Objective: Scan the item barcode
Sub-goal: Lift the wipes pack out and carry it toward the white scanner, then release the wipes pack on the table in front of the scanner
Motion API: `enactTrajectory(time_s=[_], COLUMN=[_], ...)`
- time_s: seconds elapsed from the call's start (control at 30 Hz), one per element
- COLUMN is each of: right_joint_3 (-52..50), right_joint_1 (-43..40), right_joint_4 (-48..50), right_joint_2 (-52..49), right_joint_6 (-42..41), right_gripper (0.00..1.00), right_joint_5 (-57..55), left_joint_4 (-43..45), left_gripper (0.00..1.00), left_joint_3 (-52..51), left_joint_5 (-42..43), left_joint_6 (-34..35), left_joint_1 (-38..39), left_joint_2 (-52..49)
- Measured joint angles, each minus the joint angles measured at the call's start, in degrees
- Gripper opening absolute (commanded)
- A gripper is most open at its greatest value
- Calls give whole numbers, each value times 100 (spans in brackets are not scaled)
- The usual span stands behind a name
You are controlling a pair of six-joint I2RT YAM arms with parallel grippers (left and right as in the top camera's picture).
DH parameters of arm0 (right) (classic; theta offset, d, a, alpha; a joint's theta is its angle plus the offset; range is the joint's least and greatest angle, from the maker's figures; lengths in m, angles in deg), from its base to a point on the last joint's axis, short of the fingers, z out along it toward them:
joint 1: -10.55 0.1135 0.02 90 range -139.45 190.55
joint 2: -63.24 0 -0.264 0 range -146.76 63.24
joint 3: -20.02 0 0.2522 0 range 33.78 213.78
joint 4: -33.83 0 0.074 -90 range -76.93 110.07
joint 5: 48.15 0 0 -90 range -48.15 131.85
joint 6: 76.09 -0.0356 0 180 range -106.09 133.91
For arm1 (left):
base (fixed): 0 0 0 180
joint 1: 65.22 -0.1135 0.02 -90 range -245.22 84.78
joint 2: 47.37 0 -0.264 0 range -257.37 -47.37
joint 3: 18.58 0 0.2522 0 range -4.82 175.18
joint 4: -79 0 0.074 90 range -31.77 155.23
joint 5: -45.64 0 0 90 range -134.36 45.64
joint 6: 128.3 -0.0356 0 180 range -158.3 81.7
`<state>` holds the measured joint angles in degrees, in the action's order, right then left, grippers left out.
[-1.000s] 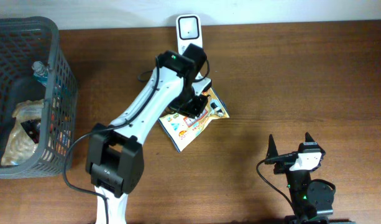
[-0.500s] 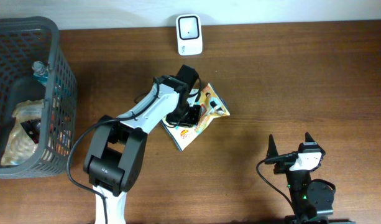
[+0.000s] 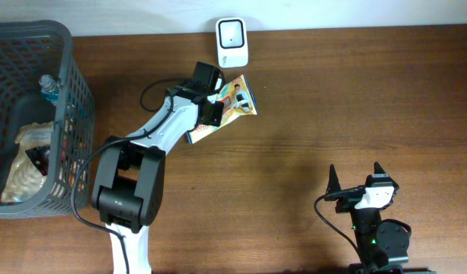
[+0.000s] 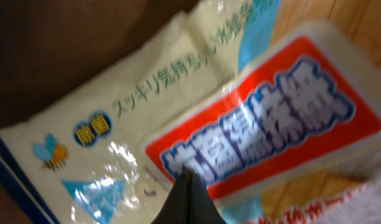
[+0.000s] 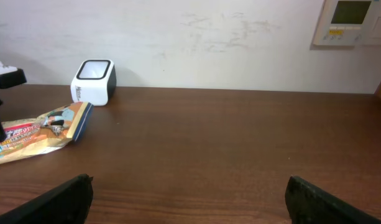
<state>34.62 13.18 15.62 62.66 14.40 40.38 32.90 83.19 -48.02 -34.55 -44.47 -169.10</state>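
Left pincer [image 4: 189,188] is clenched on the packet [image 3: 235,97]: in the left wrist view its two dark fingertips meet in a single wedge against the glossy wrapper, which fills that view with a red label bearing blue-edged white characters and smaller green print on a cream ground. From overhead, the white left arm reaches diagonally across the brown wooden counter [image 3: 355,91] toward the far edge. It holds the packet just in front of the scanner [image 3: 231,32], near it but apart from it. The scanner is a small white box with a dark window on top, standing against the wall [image 5: 209,43]. In the right wrist view the packet sits low to the left of the scanner, its blue-edged end pointing toward the scanner; whether it touches the wood or rides just above cannot be told. Right pincer [image 3: 356,175] is released, its fingers spread wide and gripping nothing, parked at the near right corner well apart from the packet. At the left edge stands a dark grey mesh basket [image 3: 79,80] holding a bottle [image 3: 49,85] and a crinkled bag [image 3: 23,164]. A beige panel [image 5: 348,22] with a small display hangs on the wall to the right.
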Motion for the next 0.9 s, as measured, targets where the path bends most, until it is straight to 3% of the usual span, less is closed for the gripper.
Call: enactTrajectory(time_s=[0.2, 0.43, 0.57, 0.7, 0.9], right_joint_3=[0, 0, 0, 0, 0], right_joint_1=[0, 0, 0, 0, 0], right_joint_4=[0, 0, 0, 0, 0], right_joint_2=[0, 0, 0, 0, 0], right_joint_6=[0, 0, -2, 0, 0], right_gripper=[99, 99, 99, 99, 99], right_joint_5=[0, -2, 0, 0, -2], left_joint_4=[94, 586, 1193, 1268, 955], left_gripper=[0, 0, 0, 0, 0], left_joint_3=[0, 7, 76, 92, 92], left_joint_5=[107, 179, 229, 601, 1187], left_joint_6=[-793, -966, -396, 542, 940], left_joint_1=[109, 302, 328, 337, 476], left_joint_2=[-4, 278, 551, 374, -319])
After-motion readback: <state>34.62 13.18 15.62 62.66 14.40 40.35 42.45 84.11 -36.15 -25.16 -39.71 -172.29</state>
